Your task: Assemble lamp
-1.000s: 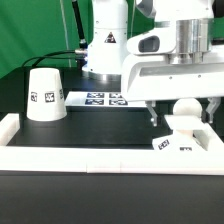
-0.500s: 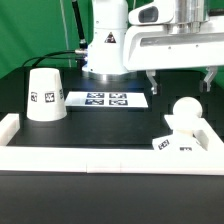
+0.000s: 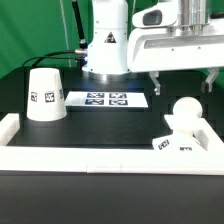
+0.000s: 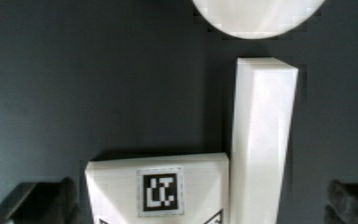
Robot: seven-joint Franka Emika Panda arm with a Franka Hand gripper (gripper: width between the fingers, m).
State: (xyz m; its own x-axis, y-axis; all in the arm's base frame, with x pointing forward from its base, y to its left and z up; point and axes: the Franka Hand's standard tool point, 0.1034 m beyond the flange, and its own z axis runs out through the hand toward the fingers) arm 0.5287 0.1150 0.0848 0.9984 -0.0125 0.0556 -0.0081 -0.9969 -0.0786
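The white bulb (image 3: 183, 110) stands on its stem at the exterior view's right, by the small tagged base (image 3: 176, 143), in the corner of the white frame. My gripper (image 3: 181, 80) hangs open and empty above the bulb, its fingers (image 3: 152, 81) wide apart. The tapered shade (image 3: 44, 95) stands mouth down at the exterior view's left, far from my gripper. In the wrist view the base (image 4: 158, 185) lies between my gripper's (image 4: 194, 206) dark fingertips. A rounded white shape (image 4: 256, 15) at the edge looks like the bulb's ball.
The marker board (image 3: 108, 99) lies flat in front of the robot's white pedestal (image 3: 105, 55). A white frame wall (image 3: 90, 155) runs along the front and turns up at both ends. One wall bar (image 4: 265, 120) runs beside the base in the wrist view.
My gripper has risen from around the bulb to well above it, open. The bulb has stayed standing in place. The shade and base have not moved.
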